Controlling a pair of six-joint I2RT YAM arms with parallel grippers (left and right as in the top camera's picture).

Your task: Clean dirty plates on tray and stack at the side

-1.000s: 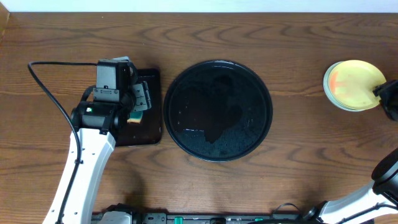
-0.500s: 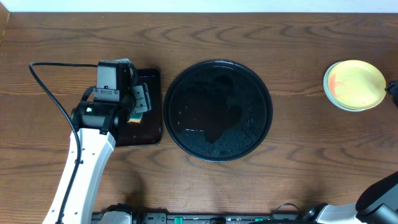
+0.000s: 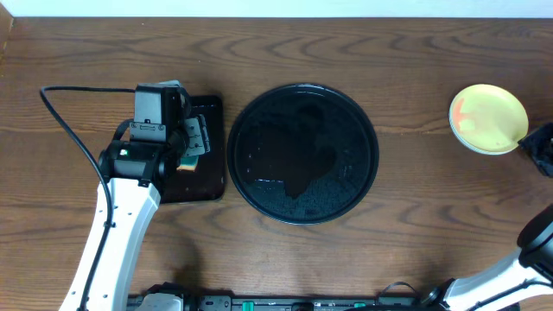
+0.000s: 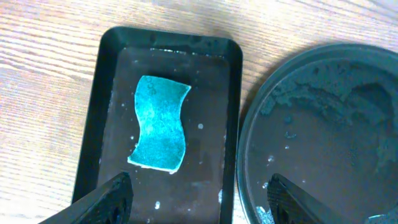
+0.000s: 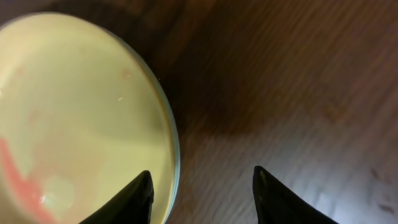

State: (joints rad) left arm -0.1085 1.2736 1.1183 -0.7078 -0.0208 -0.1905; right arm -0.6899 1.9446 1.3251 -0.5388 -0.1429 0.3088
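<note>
Orange-smeared yellow plate (image 3: 488, 118) lies well right of the black tray (image 3: 302, 153)

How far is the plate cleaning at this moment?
Done: the round tray holds no plates. In hand: nothing; left fingers hang open over the sponge, right fingers open beside the yellow plate at the table's side. Left: that plate shows a red smear, so wiping seems needed.

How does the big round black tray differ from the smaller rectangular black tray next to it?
The round tray is circular and much wider; the rectangular tray is narrower, with rounded corners. The round tray carries only a wet film, while the rectangular tray holds a blue sponge. Both are black, have raised rims and are flecked with wet residue.
</note>
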